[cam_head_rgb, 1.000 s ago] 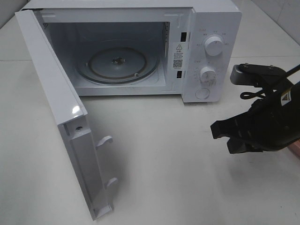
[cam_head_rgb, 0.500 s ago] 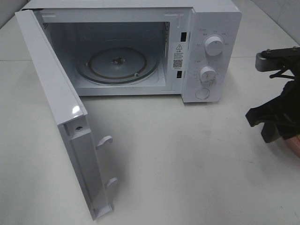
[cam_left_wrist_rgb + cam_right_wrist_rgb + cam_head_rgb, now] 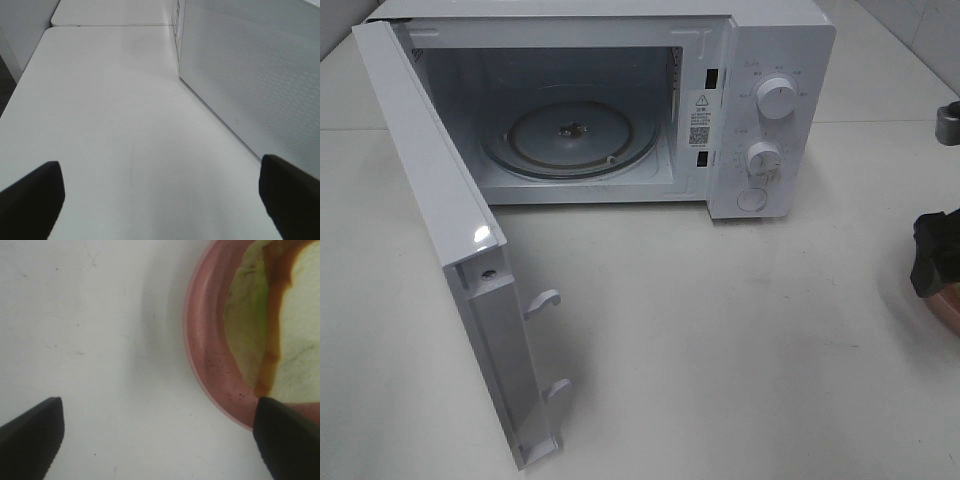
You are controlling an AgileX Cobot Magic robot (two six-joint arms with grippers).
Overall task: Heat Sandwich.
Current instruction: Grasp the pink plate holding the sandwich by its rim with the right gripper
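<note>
The sandwich (image 3: 295, 345), white bread with green lettuce and an orange-brown filling edge, lies on a pink plate (image 3: 207, 365) in the right wrist view. My right gripper (image 3: 157, 445) hovers over the table just beside the plate's rim, its fingers (image 3: 30, 435) spread wide and holding nothing. In the high view only a black part of that gripper (image 3: 935, 262) shows at the far right edge, with a sliver of the plate (image 3: 948, 306) under it. My left gripper (image 3: 160, 200) is open and empty above bare table; it is outside the high view.
The white microwave (image 3: 770, 60) stands at the back with its door (image 3: 440, 230) swung open to the left and a glass turntable (image 3: 570, 135) inside. A white dotted microwave panel (image 3: 250, 70) runs close beside my left gripper.
My right arm has drawn back to the right, almost out of the high view, and its gripper has stayed wide open. The microwave has not moved.
</note>
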